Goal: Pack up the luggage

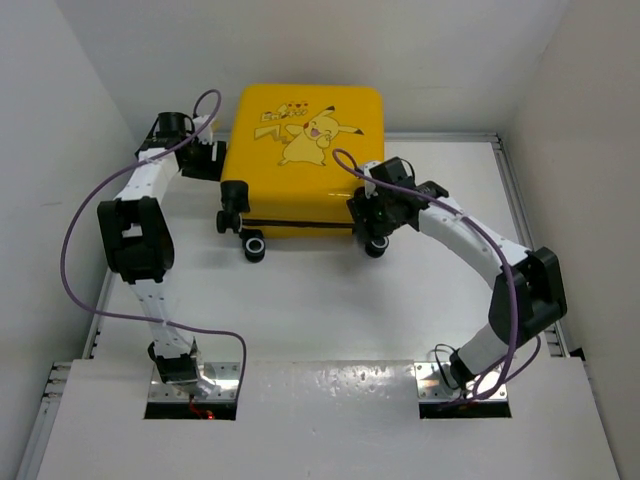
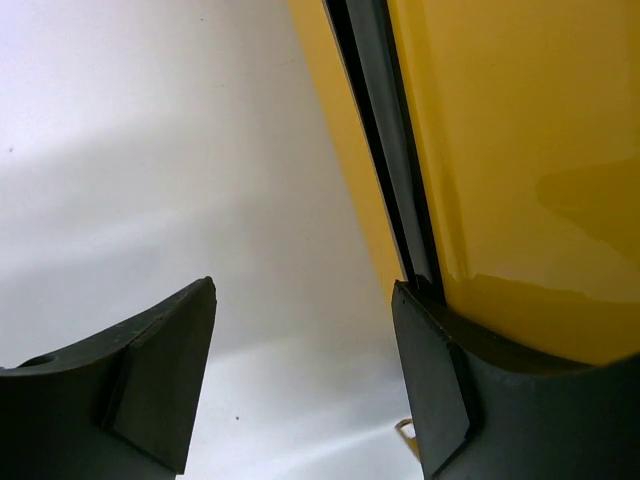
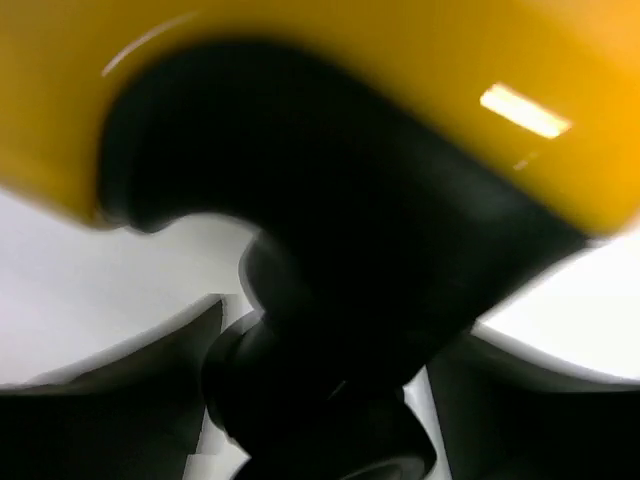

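1. The yellow Pikachu suitcase is lying flat on the table, shell closed, picture side up, at the far end with its wheels pointing back toward the arm bases.
2. The left gripper is sitting wide open against the case's left side with nothing between its jaws. One finger is pressing right up against the zipper seam. My guess is it's bracing that side so the case doesn't slide.
3. The right gripper is straddling the near-right wheel, jaws spread on either side of it.
4. That wrist view is really smeared, so I can't swear the fingers aren't touching the wheel, but it looks like gaps on both sides.
5. Probably the wheel is serving as a handle to lift the case's top shell open.
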